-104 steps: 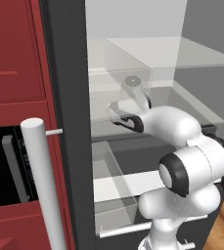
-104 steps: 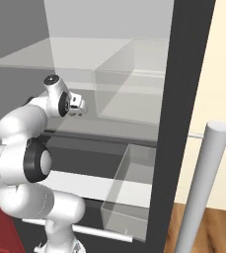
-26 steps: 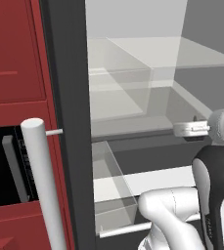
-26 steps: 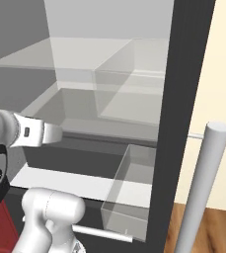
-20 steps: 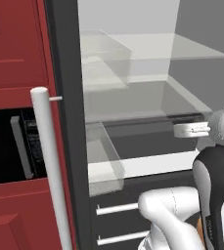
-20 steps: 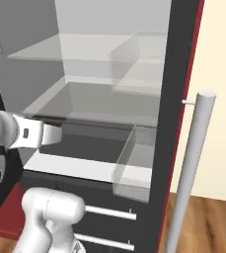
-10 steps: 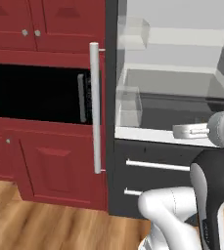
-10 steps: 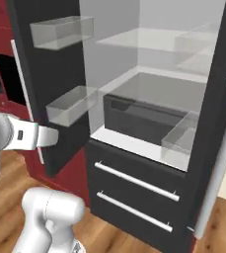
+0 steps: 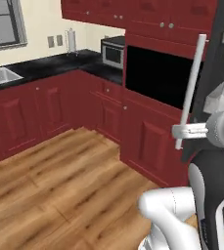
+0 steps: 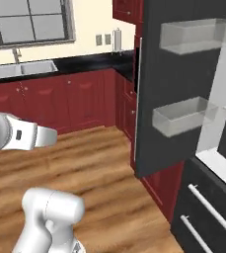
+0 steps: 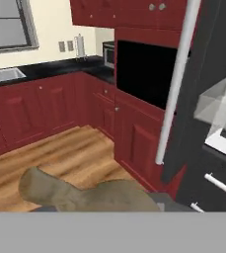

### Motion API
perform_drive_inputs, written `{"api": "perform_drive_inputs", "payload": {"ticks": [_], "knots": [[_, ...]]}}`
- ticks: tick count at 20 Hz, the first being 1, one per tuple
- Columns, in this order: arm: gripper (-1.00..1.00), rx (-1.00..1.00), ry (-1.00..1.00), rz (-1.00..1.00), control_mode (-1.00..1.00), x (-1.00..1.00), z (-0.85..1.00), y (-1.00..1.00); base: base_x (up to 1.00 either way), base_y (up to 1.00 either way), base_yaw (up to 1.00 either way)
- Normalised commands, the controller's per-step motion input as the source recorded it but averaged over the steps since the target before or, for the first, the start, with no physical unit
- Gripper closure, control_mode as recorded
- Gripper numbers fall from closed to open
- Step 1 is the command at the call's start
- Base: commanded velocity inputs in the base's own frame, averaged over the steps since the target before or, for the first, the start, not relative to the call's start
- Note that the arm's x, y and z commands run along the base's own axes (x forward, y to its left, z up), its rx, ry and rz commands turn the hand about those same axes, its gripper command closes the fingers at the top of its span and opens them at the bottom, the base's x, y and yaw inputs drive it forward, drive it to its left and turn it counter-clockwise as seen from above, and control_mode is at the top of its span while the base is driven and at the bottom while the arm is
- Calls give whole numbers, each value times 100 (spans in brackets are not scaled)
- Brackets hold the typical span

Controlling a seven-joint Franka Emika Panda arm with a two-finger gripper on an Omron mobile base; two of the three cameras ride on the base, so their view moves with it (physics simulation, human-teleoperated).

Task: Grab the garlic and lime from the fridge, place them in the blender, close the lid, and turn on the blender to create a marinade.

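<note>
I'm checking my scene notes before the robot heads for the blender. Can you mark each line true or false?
1. The fridge door stands open. True.
2. The clear door bins hold bottles. False: both look empty.
3. A tan, lumpy garlic sits close up at the bottom of the hand view. True.
4. The floor is white tile. False: it is brown wood planks.
5. The microwave stands on the floor. False: it sits on the black counter, in the corner beside the built-in oven.
6. A sink lies below the window. True.
</note>
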Motion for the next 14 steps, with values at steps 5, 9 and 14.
{"api": "perform_drive_inputs", "payload": {"ticks": [5, 9, 14], "knots": [[100, 0, 0, 0, 100, 0, 0, 0, -31, 63, 98], [100, 0, 0, 0, 100, 0, 0, 0, -14, 67, 95], [100, 0, 0, 0, 100, 0, 0, 0, 40, 85, 70]]}}
